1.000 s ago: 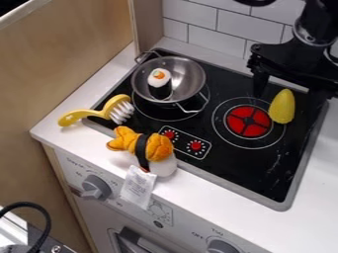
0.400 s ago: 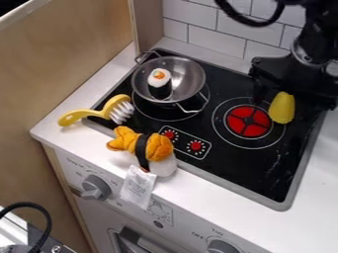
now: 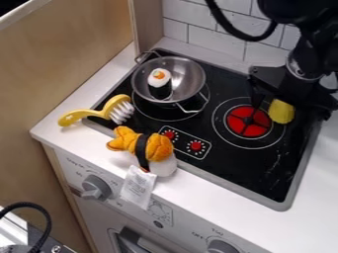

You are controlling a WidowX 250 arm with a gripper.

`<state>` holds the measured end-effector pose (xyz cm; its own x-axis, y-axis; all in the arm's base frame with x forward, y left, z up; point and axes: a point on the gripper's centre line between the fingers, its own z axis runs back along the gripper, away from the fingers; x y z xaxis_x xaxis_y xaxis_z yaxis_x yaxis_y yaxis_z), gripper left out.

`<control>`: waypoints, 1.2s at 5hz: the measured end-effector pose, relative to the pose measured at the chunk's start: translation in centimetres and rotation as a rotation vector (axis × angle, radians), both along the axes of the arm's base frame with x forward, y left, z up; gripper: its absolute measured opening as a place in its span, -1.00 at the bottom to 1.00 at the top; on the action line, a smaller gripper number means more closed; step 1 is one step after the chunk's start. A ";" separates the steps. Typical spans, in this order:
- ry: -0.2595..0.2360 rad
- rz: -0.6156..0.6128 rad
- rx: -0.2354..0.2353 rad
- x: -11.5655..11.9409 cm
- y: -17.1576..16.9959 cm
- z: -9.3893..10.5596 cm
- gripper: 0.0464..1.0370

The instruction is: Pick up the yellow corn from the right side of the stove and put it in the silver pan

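White counter (image 3: 305, 212) holds inset black cooktop (image 3: 241, 170). Metal pan (image 3: 190, 76) sits on cooktop at 11 o'clock, corn (image 3: 282, 113) at 2 o'clock. Brush (image 3: 99, 113) lies at 9 o'clock, sushi toy (image 3: 155, 148) at 8 o'clock, tag (image 3: 138, 188) over front edge.

Blk gripper (image 3: 286, 114) is hanging open over yellow toy (image 3: 282, 112) nr red burner (image 3: 241, 127); metal pan (image 3: 189, 80) is holding sm. sushi toy (image 3: 159, 79); yellow brush (image 3: 99, 114) is lying nr orange-topped plush (image 3: 158, 148).

The arm (image 3: 298, 66) has moved lower in view, its jaws now hiding the yellow corn's (image 3: 282, 112) upper part.
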<state>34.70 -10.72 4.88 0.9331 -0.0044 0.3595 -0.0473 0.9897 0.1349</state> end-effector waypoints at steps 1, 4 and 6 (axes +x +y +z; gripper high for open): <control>0.008 -0.012 -0.006 -0.3 0.2 -0.1 0.55; 0.039 -0.022 -0.005 -1.0 0.9 0.1 -0.03; 0.161 0.014 0.018 -1.8 1.4 2.6 -0.03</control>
